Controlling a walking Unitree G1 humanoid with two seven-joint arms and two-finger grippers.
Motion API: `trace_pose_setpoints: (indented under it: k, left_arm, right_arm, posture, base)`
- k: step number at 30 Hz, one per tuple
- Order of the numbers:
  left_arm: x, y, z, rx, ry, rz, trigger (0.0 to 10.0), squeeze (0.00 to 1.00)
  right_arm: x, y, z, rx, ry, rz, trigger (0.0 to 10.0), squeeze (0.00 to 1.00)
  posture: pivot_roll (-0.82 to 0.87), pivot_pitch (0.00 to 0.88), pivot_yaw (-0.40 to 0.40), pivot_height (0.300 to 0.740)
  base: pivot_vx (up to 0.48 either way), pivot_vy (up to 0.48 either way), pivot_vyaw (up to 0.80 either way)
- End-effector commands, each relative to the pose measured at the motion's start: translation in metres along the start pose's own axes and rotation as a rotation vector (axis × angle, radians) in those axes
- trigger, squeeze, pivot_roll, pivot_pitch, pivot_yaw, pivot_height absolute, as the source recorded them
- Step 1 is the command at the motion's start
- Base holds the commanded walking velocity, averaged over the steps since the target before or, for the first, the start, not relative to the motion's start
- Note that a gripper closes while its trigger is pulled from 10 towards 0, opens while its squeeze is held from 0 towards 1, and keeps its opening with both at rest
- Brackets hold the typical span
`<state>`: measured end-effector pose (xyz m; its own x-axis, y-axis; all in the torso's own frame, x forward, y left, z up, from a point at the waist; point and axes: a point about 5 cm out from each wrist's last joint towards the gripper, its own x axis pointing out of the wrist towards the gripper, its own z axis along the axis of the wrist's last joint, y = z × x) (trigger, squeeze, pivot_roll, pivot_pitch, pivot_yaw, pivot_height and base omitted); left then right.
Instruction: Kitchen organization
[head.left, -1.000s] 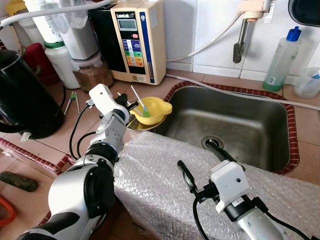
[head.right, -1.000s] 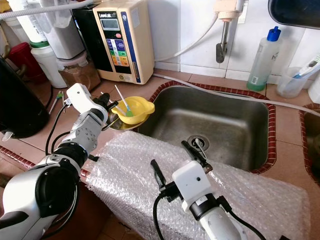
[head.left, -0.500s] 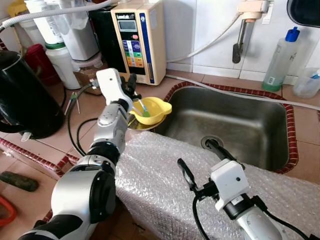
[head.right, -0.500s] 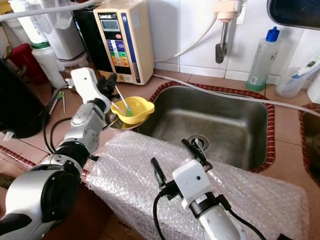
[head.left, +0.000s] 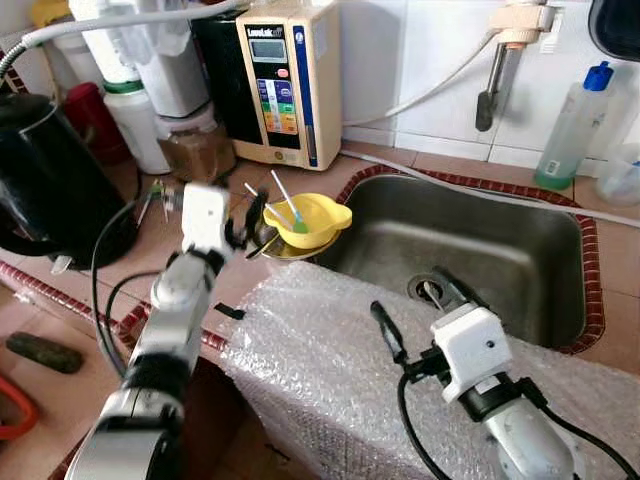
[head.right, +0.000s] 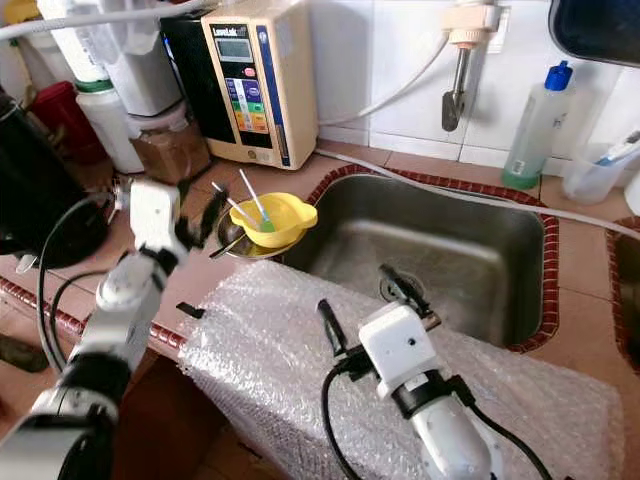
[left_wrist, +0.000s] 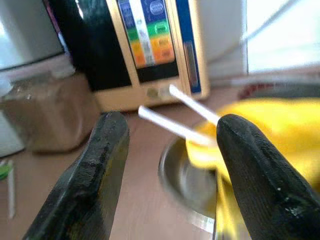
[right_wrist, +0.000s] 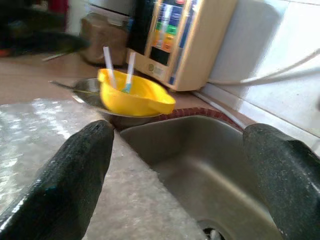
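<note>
i'm drawing back my left gripper (head.left: 250, 222) — fingers spread wide, empty — from beside the yellow bowl (head.left: 312, 219) nested in a metal bowl (head.right: 243, 246) on the desk (head.left: 120, 270) by the sink (head.left: 470, 250), next backing away from the rim — right gripper (head.left: 412, 318) wide, idle.

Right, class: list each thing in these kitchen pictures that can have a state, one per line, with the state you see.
Left pincer: open, beside the yellow bowl, holding nothing.
Right pincer: open, over the bubble wrap.
Yellow bowl: upright in a metal bowl, two white sticks inside.
Sink: dry, no dishes.
Faucet: not running.
Clear bottle: upright, blue cap on.
Bubble wrap: spread over the counter edge.
</note>
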<state>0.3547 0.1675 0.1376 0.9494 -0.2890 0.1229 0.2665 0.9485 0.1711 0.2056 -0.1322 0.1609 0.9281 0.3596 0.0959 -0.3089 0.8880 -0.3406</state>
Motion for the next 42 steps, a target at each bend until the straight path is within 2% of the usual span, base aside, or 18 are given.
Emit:
trace_pose_setpoints:
  k: [1, 4, 5, 6, 7, 8, 11, 17, 21, 26, 29, 31, 32, 42]
  left_arm:
    - [-0.012, 0.005, 0.002, 0.071, -0.022, -0.021, 10.0, 1.0]
    - [-0.031, 0.008, -0.011, 0.079, 0.037, 0.022, 10.0, 1.0]
    - [-0.043, 0.008, -0.019, 0.064, 0.073, 0.044, 10.0, 1.0]
    - [-0.043, 0.008, -0.019, 0.064, 0.073, 0.044, 10.0, 1.0]
    - [-0.054, 0.003, -0.025, 0.075, 0.083, 0.036, 10.0, 1.0]
    - [-0.054, 0.003, -0.025, 0.075, 0.083, 0.036, 10.0, 1.0]
    - [-0.065, 0.0, -0.036, 0.054, 0.122, 0.096, 10.0, 1.0]
    - [-0.074, 0.008, -0.037, 0.063, 0.169, 0.16, 10.0, 1.0]
    - [-0.08, 0.013, -0.036, 0.099, 0.186, 0.141, 10.0, 1.0]
    - [-0.087, 0.015, -0.036, 0.1, 0.204, 0.12, 10.0, 1.0]
    - [-0.088, 0.015, -0.036, 0.102, 0.209, 0.122, 10.0, 1.0]
    - [-0.09, 0.011, -0.036, 0.106, 0.223, 0.093, 10.0, 0.96]
    - [-0.091, 0.007, -0.036, 0.104, 0.229, 0.082, 10.0, 0.0]
    - [-0.083, 0.003, -0.033, 0.029, 0.238, 0.113, 10.0, 0.0]
  right_arm:
    - [-0.005, -0.01, 0.002, 0.01, -0.011, -0.058, 10.0, 0.18]
    - [-0.012, -0.019, 0.001, 0.017, 0.002, -0.107, 10.0, 0.17]
    - [-0.016, -0.024, 0.0, 0.01, 0.012, -0.118, 10.0, 0.17]
    - [-0.016, -0.024, 0.0, 0.01, 0.012, -0.118, 10.0, 0.17]
    - [-0.019, -0.027, -0.001, -0.004, 0.018, -0.124, 10.0, 0.17]
    - [-0.019, -0.027, -0.001, -0.004, 0.018, -0.124, 10.0, 0.17]
    - [-0.02, -0.034, -0.002, -0.009, 0.022, -0.145, 10.0, 0.17]
    - [-0.018, -0.034, -0.002, 0.011, 0.025, -0.151, 10.0, 0.16]
    - [-0.019, -0.031, -0.004, 0.018, 0.035, -0.13, 10.0, 0.16]
    - [-0.018, -0.033, -0.005, 0.016, 0.036, -0.127, 10.0, 0.16]
    - [-0.018, -0.034, -0.005, 0.016, 0.036, -0.126, 10.0, 0.16]
    - [-0.018, -0.033, -0.004, 0.021, 0.034, -0.123, 10.0, 0.16]
    - [-0.017, -0.032, -0.004, 0.024, 0.032, -0.118, 10.0, 0.16]
    - [-0.013, -0.028, -0.004, 0.029, 0.026, -0.107, 10.0, 0.16]
  posture:
    - [-0.03, 0.0, 0.098, 0.74]
    - [-0.03, 0.0, 0.094, 0.74]
    - [-0.03, 0.0, 0.092, 0.74]
    - [-0.03, 0.0, 0.092, 0.74]
    - [-0.03, 0.0, 0.091, 0.74]
    - [-0.03, 0.0, 0.091, 0.74]
    - [-0.03, 0.0, 0.079, 0.74]
    - [-0.02, 0.0, 0.06, 0.74]
    - [-0.01, 0.0, 0.045, 0.74]
    - [-0.01, 0.0, 0.036, 0.74]
    - [0.0, 0.0, 0.034, 0.74]
    - [0.0, 0.0, 0.033, 0.74]
    - [0.0, 0.0, 0.03, 0.74]
    - [0.0, 0.0, 0.037, 0.74]
  base:
    - [0.0, 0.0, 0.0]
    - [0.0, 0.0, 0.0]
    - [0.0, 0.0, 0.0]
    - [0.0, 0.0, 0.0]
    - [0.0, 0.0, 0.0]
    - [0.0, 0.0, 0.0]
    - [0.0, 0.0, 0.0]
    - [0.0, 0.0, 0.0]
    - [0.0, 0.0, -0.2]
    - [0.0, 0.0, -0.75]
    - [0.0, 0.0, -0.52]
    - [0.0, 0.0, 0.0]
    - [0.0, 0.0, 0.0]
    - [0.0, 0.0, 0.0]
